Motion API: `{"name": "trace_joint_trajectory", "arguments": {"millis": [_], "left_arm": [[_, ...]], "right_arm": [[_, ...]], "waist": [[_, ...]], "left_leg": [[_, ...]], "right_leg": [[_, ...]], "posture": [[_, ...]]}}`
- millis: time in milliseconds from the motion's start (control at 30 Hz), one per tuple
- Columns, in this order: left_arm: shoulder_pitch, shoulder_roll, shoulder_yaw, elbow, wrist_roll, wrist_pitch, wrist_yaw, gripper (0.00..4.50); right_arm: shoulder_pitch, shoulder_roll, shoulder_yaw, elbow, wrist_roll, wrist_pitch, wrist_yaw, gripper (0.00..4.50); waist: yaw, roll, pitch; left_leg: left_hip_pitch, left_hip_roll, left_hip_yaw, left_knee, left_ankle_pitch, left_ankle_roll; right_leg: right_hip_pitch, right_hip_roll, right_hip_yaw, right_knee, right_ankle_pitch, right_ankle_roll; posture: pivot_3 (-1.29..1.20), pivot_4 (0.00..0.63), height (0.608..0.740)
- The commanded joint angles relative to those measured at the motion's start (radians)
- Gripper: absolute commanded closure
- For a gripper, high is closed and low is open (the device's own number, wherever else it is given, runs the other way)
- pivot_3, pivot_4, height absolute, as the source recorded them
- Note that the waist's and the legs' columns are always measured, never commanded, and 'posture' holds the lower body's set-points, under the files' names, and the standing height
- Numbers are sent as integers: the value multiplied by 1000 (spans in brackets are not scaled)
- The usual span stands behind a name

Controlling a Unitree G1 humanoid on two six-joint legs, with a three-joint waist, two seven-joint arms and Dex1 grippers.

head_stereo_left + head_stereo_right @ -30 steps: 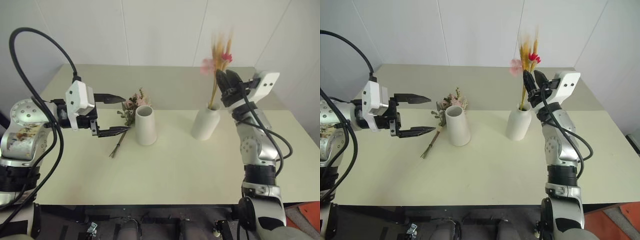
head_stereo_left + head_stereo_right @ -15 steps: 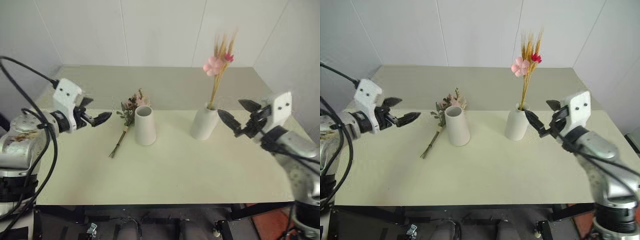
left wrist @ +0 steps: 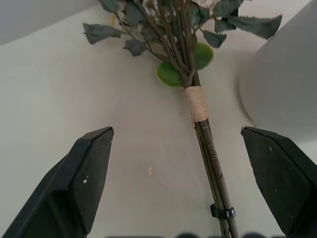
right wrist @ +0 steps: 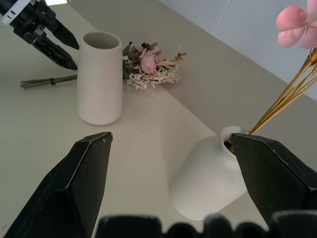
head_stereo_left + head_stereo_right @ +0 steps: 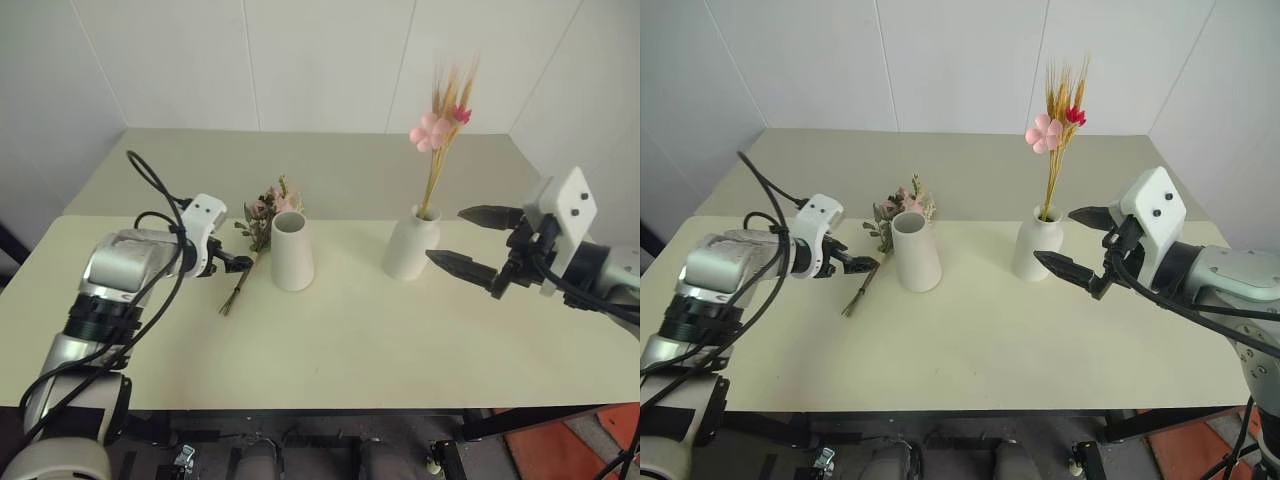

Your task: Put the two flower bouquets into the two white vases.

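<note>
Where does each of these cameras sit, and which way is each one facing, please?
Head stereo pair: looks forward and down over the table; both arms show, the left end effector by the rose bouquet, the right end effector open near the bottle vase.
Left wrist: looks along its open fingers at the bouquet's stems.
Right wrist: looks across at the tapered vase and the other arm's end effector.
Shared: both wrist views show the rose bouquet and tapered vase.

The pale surface [image 5: 350, 340] carries a tapered vase [image 5: 291, 251], a rose bouquet [image 5: 256, 235] lying at its 9 o'clock, and a bottle vase [image 5: 410, 244] at 3.
</note>
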Motion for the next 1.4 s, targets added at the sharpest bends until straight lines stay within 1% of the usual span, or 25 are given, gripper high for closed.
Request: {"name": "trace_joint_trajectory", "arguments": {"millis": [33, 133, 200, 267, 333, 467, 633, 667, 700, 767, 867, 1000, 1067, 1100, 1133, 1233, 1267, 1300, 1367, 1400], "left_arm": [[-33, -13, -26, 62, 36, -71, -52, 0], [-48, -36, -47, 133, 67, -110, -70, 0], [-60, -48, -45, 174, 75, -133, -92, 0], [-74, -54, -55, 206, 93, -164, -117, 400], [-94, -66, -56, 248, 108, -187, -128, 901], [-128, -94, -58, 330, 142, -228, -154, 2210], [-156, -127, -45, 408, 172, -260, -160, 3737], [-159, -131, -43, 418, 178, -268, -158, 4141], [-160, -135, -38, 424, 184, -278, -151, 4364], [-163, -144, -16, 436, 195, -311, -118, 4387], [-178, -164, 93, 463, 194, -423, 40, 4387], [-183, -218, 313, 429, 124, -716, 269, 4387], [-199, -246, 398, 405, 77, -812, 307, 4387], [-202, -259, 441, 383, 29, -846, 278, 4387], [-211, -275, 485, 347, -34, -844, 251, 4387], [-229, -326, 607, 231, -265, -810, 120, 4387], [-236, -342, 647, 206, -355, -769, 82, 4387], [-242, -356, 667, 193, -410, -751, 50, 4387], [-251, -374, 675, 185, -463, -729, 11, 4387], [-252, -383, 660, 191, -463, -732, -8, 4387]], "right_arm": [[21, -4, -68, -44, 9, 17, -32, 53], [48, 8, -88, -61, 11, 24, -56, 53], [57, 15, -97, -69, 19, 29, -69, 53], [67, 20, -105, -75, 21, 30, -80, 0], [73, 25, -110, -77, 24, 32, -90, 0], [81, 26, -103, -72, 17, 23, -97, 0], [77, 32, -95, -67, 14, 17, -106, 0], [79, 33, -93, -65, 11, 16, -108, 0], [82, 34, -92, -65, 8, 15, -110, 0], [85, 34, -93, -66, 3, 14, -111, 0], [96, 34, -101, -72, -2, 13, -109, 0], [111, 31, -110, -78, -10, 7, -104, 0], [117, 29, -111, -80, -18, 0, -102, 0], [120, 29, -113, -80, -21, -3, -100, 0], [122, 29, -114, -80, -23, -5, -97, 0], [134, 27, -125, -79, -16, -3, -82, 0], [145, 23, -132, -83, -13, -5, -68, 0], [161, 23, -140, -87, -14, -14, -52, 0], [180, 25, -151, -92, -19, -22, -42, 0], [185, 28, -151, -93, -25, -24, -48, 0]], "waist": [[0, 0, 0], [2, 0, 0], [2, 0, 0], [2, 0, 0], [2, 0, 0], [2, 0, 0], [3, 0, 0], [2, 0, 0], [2, 0, 0], [2, 0, 0], [3, -1, 0], [2, -3, 2], [4, -4, 2], [5, -4, 2], [5, -4, 2], [6, -4, 2], [7, -4, 2], [8, -4, 2], [9, -4, 2], [9, -4, 2]], "left_leg": [[-1, 0, 0, 0, 0, 0], [-1, 0, 0, 0, 0, 0], [-2, 0, 0, 0, 0, 0], [-1, 0, 0, 1, 0, 0], [-1, 0, 0, 1, 0, 0], [-1, 0, 0, 1, 0, 0], [-2, 0, 0, 1, 0, 0], [-2, 0, 0, 1, 0, 0], [-2, -1, 0, 1, 0, 0], [-1, -1, 0, 2, 0, 0], [-1, 0, -1, 2, 0, 0], [-2, 0, -1, 2, 0, 0], [-3, 0, 0, 2, 0, 0], [-3, -1, 0, 2, 0, 0], [-3, -1, 0, 2, 0, 0], [-3, -1, 0, 3, 0, 0], [-3, -1, 0, 3, 0, 0], [-3, -1, 0, 3, 0, 0], [-2, -1, -1, 3, 0, 0], [-1, -1, 0, 4, 0, 0]], "right_leg": [[0, 0, 0, 0, 1, -1], [-1, 0, 0, 0, 3, -6], [-1, 0, 0, 0, 3, -6], [-1, 0, 0, 0, 3, -5], [-1, 0, 0, 1, 3, -5], [-1, 0, 0, 1, 3, -5], [-1, 0, 0, 0, 3, -5], [-1, 0, 0, 1, 3, -5], [-1, 0, 0, 1, 3, -5], [-1, 0, 0, 1, 3, -5], [-1, 0, 0, 1, 3, -4], [-1, 0, 0, 0, 4, -5], [-1, -1, 0, 0, 5, -5], [-1, -1, 0, 0, 5, -5], [-1, -1, 0, -1, 6, -4], [0, -1, 0, -1, 6, -4], [0, -1, 0, -1, 6, -4], [0, -1, 0, -1, 6, -4], [2, -1, -1, -1, 6, -4], [2, -1, -1, -1, 6, -3]], "posture": [[0, 150, 740], [0, 150, 740], [0, 150, 740], [0, 150, 740], [0, 150, 740], [0, 150, 740], [0, 150, 740], [0, 150, 740], [0, 150, 740], [0, 150, 740], [0, 150, 740], [0, 150, 740], [0, 150, 740], [0, 150, 740], [0, 150, 740], [0, 150, 740], [0, 150, 740], [0, 150, 740], [0, 150, 740], [0, 150, 740]]}}
